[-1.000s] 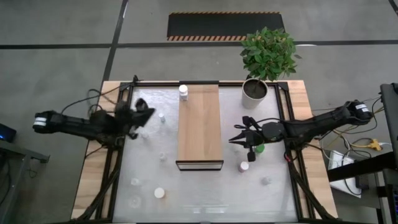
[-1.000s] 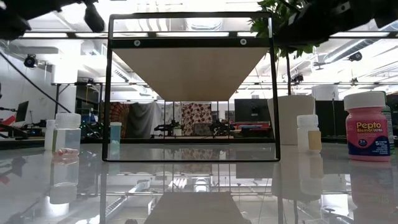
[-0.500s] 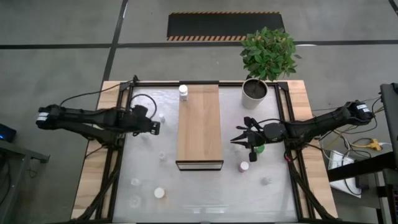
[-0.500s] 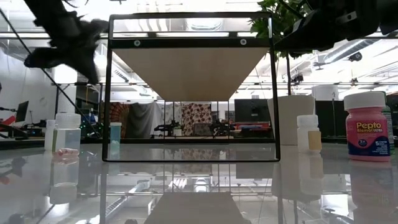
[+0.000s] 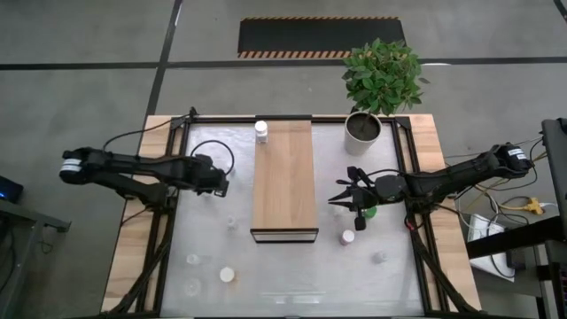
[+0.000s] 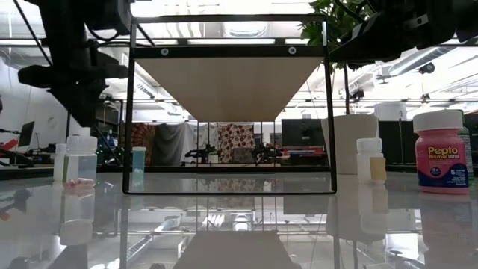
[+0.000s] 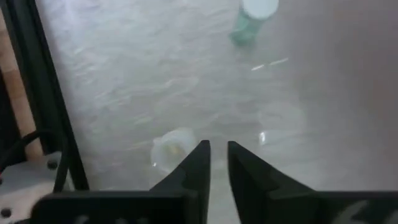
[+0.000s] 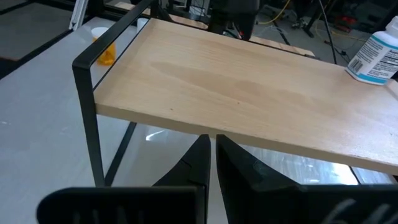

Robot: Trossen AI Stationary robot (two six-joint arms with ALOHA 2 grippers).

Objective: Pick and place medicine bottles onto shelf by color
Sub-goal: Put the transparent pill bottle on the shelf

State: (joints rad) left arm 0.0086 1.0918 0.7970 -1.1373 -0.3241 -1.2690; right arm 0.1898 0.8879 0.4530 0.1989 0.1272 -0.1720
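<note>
One white bottle [image 5: 260, 131] stands on the shelf's [image 5: 284, 177] far left corner; the rest dot the table [image 5: 292, 275] on both sides, a green-topped bottle [image 5: 369, 212] and a pink one [image 5: 348, 237] to the right. Our left gripper [image 7: 214, 152] hangs left of the shelf over a small clear bottle [image 7: 171, 146], fingers nearly together and empty. Our right gripper [image 8: 210, 146], closed and empty, sits beside the green-topped bottle. Descending without opening could topple the bottle.

The pink bottle [image 6: 441, 152] at the right in the low view has a label reading "Pepto Bismol"
</note>
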